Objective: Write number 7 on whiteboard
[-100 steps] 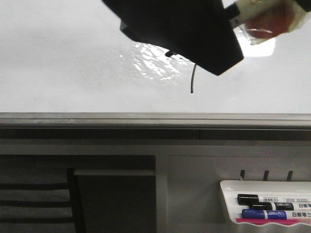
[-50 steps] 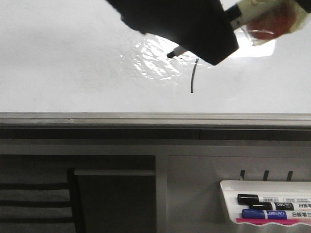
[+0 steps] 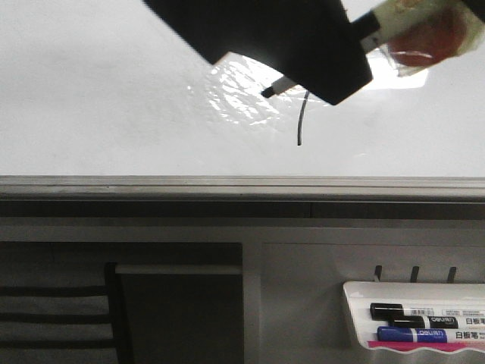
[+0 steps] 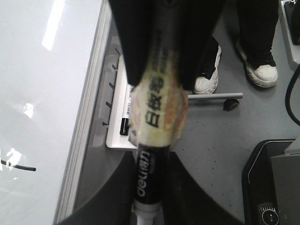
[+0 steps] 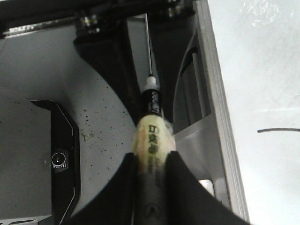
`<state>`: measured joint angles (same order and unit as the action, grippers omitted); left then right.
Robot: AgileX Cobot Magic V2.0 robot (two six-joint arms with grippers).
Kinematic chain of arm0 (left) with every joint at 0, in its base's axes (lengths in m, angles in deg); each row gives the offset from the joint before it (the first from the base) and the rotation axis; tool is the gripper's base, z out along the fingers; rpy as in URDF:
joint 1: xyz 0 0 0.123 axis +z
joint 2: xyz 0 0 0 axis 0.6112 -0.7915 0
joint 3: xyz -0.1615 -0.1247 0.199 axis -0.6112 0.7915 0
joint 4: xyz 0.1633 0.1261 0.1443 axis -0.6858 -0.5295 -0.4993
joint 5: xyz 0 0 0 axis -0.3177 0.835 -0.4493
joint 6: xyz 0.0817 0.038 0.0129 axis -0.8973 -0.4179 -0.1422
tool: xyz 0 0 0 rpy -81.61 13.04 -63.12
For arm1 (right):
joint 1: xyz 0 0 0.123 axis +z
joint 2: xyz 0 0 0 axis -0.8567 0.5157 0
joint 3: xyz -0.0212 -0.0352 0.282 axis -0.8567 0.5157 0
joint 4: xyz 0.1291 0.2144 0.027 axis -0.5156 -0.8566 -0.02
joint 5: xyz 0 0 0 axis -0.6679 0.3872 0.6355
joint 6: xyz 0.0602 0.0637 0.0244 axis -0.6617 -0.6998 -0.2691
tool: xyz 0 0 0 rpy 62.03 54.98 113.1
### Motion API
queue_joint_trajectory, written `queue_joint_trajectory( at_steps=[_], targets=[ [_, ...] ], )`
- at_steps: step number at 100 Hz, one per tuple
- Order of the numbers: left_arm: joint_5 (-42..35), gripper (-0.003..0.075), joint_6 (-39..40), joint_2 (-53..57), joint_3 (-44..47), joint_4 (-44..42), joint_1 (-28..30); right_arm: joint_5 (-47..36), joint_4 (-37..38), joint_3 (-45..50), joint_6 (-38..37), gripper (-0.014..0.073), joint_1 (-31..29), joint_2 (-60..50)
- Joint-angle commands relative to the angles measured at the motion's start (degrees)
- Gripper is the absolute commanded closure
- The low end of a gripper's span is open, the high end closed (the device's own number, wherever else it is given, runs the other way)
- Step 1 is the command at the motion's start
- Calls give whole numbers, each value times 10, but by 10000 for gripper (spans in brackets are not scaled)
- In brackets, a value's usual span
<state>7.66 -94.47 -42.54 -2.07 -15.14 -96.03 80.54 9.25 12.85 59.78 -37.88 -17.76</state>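
Both grippers clamp the same marker; glossy whiteboard [image 3: 114,98] bears one curved stroke [image 3: 301,120], grey floor [image 4: 220,126] beside.

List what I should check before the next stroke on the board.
1. Left gripper shut on the marker: ok.
2. Right gripper shut on the same marker: ok.
3. Downstroke of the number 7 drawn on the whiteboard: ok.
4. Top bar of the 7 drawn: cannot tell. The arm covers the board just above the downstroke.
5. Marker tip touching the board: cannot tell. It sits left of the top of the downstroke.
6. Spare markers in the tray: ok. Black marker and blue marker lie in it.
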Motion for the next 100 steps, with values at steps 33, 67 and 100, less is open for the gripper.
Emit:
queue_joint_trajectory(
  at_steps=[33, 67, 100],
  targets=[
    [-18, 741, 23, 24, -21, 11, 30, -22, 72, -38, -65, 263, -16, -34],
    [72, 741, 332, 65, -19, -145, 200, -40, 200, -37, -321, 263, -83, -127],
    [-5, 741, 408, 67, 72, -155, 340, -75, 198, -7, -354, 263, -85, -134]
  ],
)
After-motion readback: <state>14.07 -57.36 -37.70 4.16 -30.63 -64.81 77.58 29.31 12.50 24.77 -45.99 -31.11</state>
